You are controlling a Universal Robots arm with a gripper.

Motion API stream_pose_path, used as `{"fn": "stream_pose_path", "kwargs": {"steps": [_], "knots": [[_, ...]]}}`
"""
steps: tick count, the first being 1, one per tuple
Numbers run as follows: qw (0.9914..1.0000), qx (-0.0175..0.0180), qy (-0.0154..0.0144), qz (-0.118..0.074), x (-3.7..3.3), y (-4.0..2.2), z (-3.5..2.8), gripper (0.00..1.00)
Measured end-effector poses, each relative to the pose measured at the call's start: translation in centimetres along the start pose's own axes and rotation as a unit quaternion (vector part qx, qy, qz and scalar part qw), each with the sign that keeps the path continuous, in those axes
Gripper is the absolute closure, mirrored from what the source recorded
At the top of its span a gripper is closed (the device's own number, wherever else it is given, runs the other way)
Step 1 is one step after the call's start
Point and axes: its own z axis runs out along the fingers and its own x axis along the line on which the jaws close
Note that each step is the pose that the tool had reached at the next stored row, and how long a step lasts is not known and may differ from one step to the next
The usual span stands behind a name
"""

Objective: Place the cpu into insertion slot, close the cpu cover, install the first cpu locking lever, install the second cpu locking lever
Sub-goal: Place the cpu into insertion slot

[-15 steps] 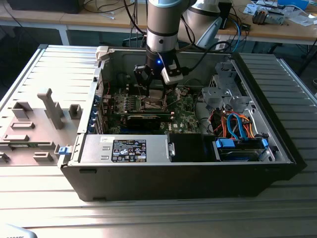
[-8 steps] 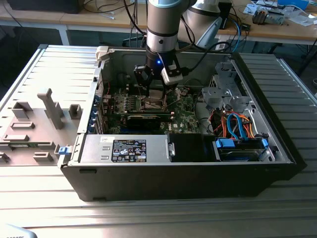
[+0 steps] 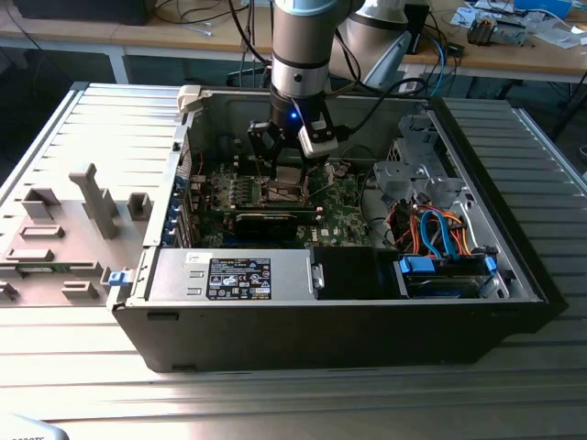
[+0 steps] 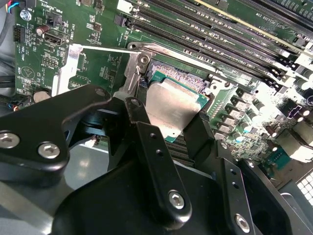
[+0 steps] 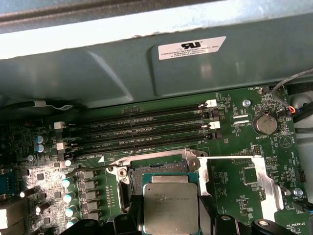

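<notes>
In the exterior view my gripper (image 3: pixel 282 158) reaches down into the open computer case over the green circuit board. The cpu (image 4: pixel 171 105), a flat square plate with a dull metallic face, sits between my two black fingers (image 4: pixel 146 142) in the second wrist view. It hangs slightly tilted just over the insertion slot (image 5: pixel 157 169), whose dark recess and silvery rim show past the cpu's (image 5: pixel 170 208) far edge. The cpu cover (image 5: pixel 264 181), a thin silvery frame, lies swung open beside the slot.
Long black memory slots (image 5: pixel 146 129) run just beyond the slot, under the case wall. Small capacitors (image 5: pixel 68 196) stand beside the slot. The case also holds a power supply (image 3: pixel 238 275) and a drive bay with blue and orange cables (image 3: pixel 440 238). Grey fixtures (image 3: pixel 92 197) stand outside it.
</notes>
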Motion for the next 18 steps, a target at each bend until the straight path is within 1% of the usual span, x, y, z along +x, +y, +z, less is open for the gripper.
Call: {"fn": "stream_pose_path", "kwargs": {"steps": [18], "knots": [[0.99998, -0.0001, -0.0002, 0.006, -0.01, -0.01, 0.21, 0.46]]}}
